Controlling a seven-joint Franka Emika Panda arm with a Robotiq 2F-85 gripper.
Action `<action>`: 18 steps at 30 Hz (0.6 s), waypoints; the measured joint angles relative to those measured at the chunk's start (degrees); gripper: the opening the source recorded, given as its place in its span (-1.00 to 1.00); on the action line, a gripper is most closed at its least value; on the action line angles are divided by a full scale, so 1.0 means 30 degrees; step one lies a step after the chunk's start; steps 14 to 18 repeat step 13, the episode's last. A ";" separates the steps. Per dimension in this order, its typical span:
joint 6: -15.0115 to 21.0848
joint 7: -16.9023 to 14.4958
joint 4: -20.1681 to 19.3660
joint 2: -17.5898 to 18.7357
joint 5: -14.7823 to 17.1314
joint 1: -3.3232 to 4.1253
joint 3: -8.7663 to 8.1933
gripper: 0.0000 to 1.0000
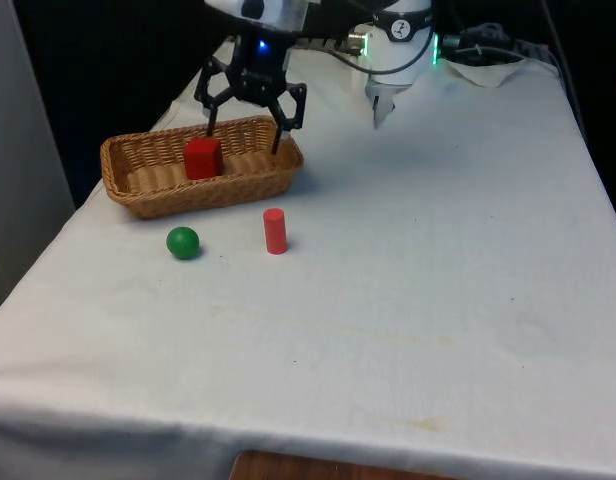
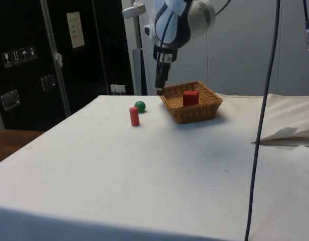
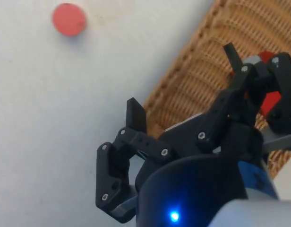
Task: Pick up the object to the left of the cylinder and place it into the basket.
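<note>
Gripper [image 1: 245,138] hanging in upper left of front view, fingers spread wide, gripping nothing, tips straddling the near rim at the right end of the basket [image 1: 188,205]. Red block [image 1: 203,158] lying inside basket, left of gripper. Green ball [image 1: 183,242] on the white table [image 1: 438,300] in left-centre of frame, just below basket's front wall, apart from it. Red cylinder [image 1: 275,230] upright to the ball's right, near but not touching. Ball sits left of cylinder in front view, so likely the target, not yet in basket. Risks, judged from layout: round ball liable to roll away if fingers close off-centre or nudge it on descent; could roll against the basket wall or toward the table's left edge. Basket wall close behind ball, so far finger may scrape wicker or shove the basket when coming down. Cylinder close by, easy to tip with a wide-open finger if grasp axis runs left-right. Ball may also squirt out if squeezed above its middle. Block already in basket may bounce the ball if dropped from high up.
</note>
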 measured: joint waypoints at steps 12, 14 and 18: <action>0.0076 0.0993 0.0439 -0.0172 0.0000 0.0458 0.0707 1.00; 0.0076 0.0993 0.0439 -0.0172 0.0000 0.0458 0.0707 1.00; 0.0076 0.0993 0.0439 -0.0172 0.0000 0.0458 0.0707 1.00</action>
